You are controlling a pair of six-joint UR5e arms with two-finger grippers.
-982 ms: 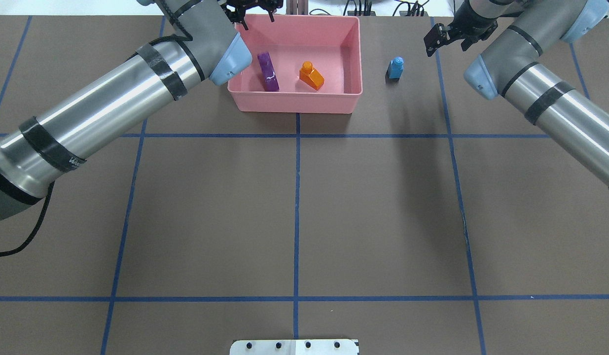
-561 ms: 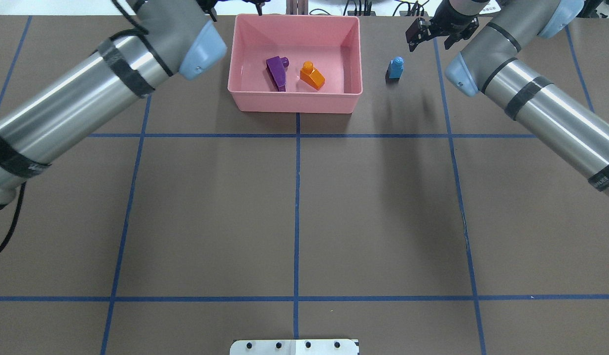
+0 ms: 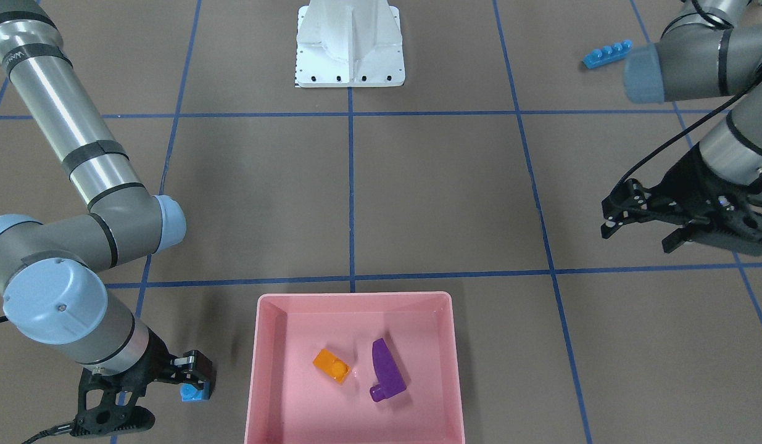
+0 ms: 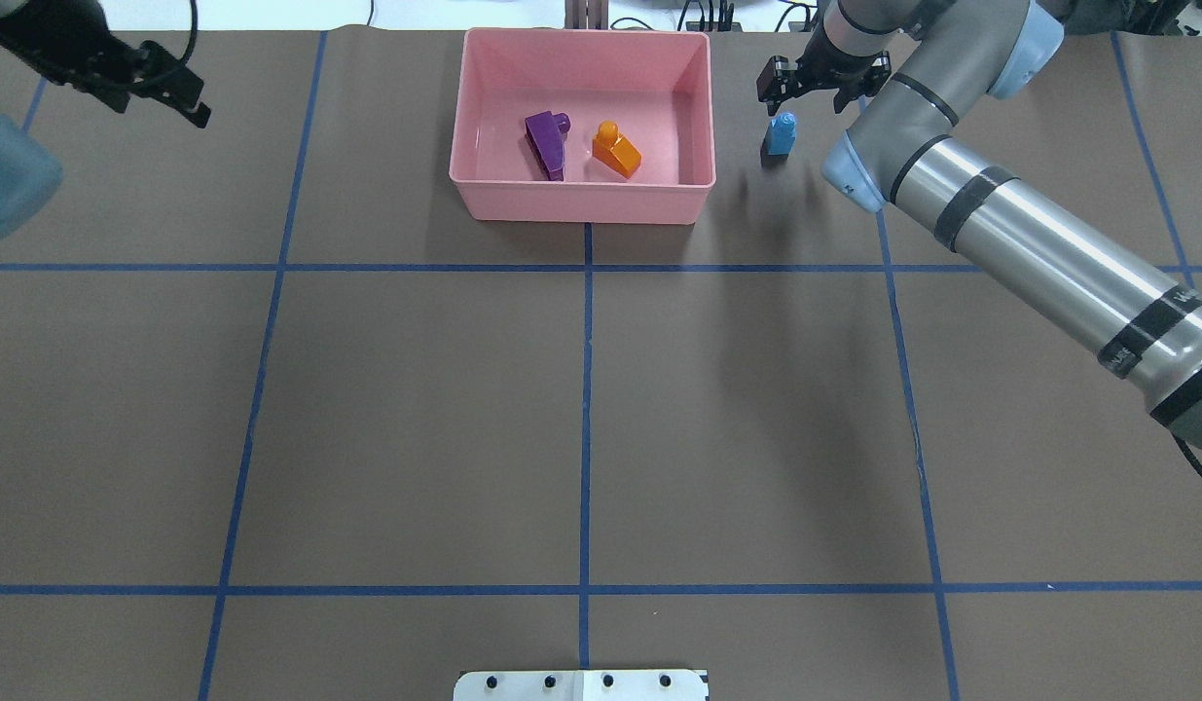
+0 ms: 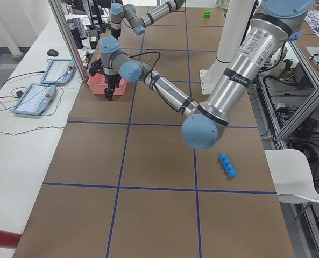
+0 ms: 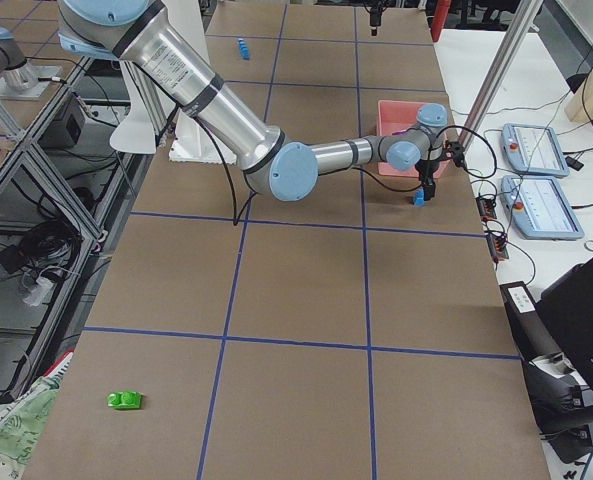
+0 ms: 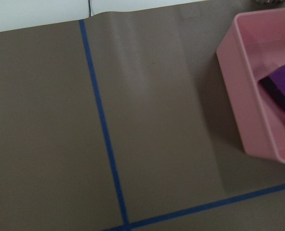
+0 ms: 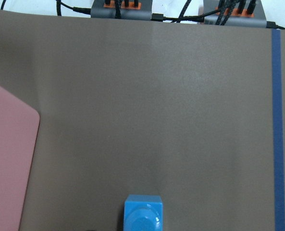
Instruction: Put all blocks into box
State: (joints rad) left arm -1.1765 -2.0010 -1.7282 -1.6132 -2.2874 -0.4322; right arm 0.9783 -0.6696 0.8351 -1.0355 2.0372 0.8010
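Observation:
The pink box (image 4: pixel 581 202) stands at the table's far middle, with the purple wedge (image 4: pixel 545 142) and the orange brick (image 4: pixel 615 149) lying inside. The small blue brick (image 4: pixel 781 134) stands on the table just right of the box. My right gripper (image 4: pixel 815 92) is open just beyond and above it; the brick shows small at the bottom middle of the right wrist view (image 8: pixel 143 213). My left gripper (image 4: pixel 143 83) is open and empty, far left of the box. The long blue brick (image 3: pixel 606 53) lies near my left arm's base. The green brick (image 6: pixel 126 400) lies at the table's right end.
The white robot base (image 4: pixel 581 684) sits at the near middle edge. Blue tape lines cross the brown table. Cables and power strips (image 8: pixel 180 9) run along the far edge. Teach pendants (image 6: pixel 541 150) lie on the side bench beyond.
My left arm has swung away from the box to the far left. The purple wedge has tipped over inside the box. My right gripper has moved left, close to the small blue brick.

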